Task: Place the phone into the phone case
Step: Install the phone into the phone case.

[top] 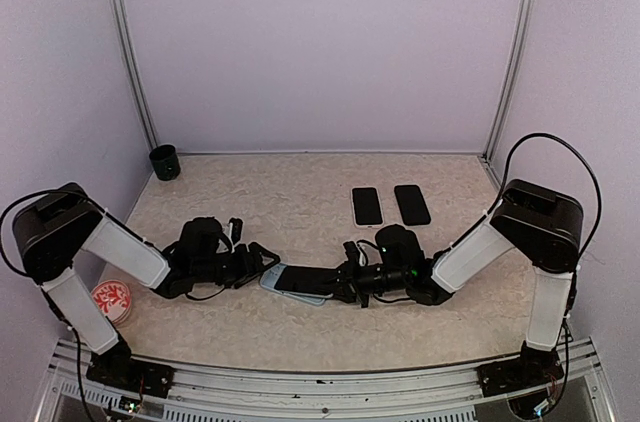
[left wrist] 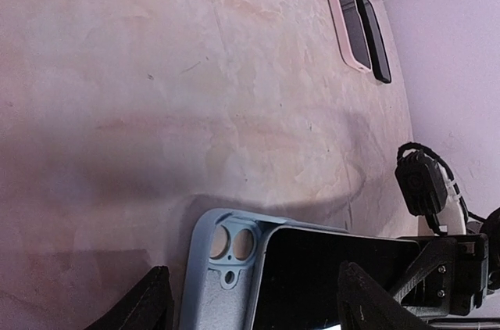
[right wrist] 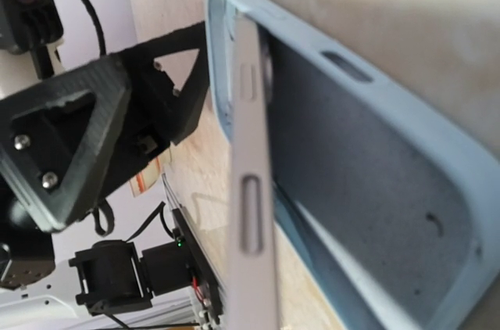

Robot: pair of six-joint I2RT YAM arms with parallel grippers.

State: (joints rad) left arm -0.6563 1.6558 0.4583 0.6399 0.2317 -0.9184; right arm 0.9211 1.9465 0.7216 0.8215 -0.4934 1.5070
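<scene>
The light blue phone case lies flat on the table between the two arms, its camera cutouts facing up. The black phone rests tilted, its top end inside the case and its screen up. In the right wrist view its pale side edge stands above the case's grey inside. My left gripper is open; its fingers straddle the case's camera end with a gap showing. My right gripper is shut on the phone's other end; its fingers are hidden in its own view.
Two more phones lie side by side at the back right. A black cup stands in the far left corner. A red and white round lid lies near the left arm's base.
</scene>
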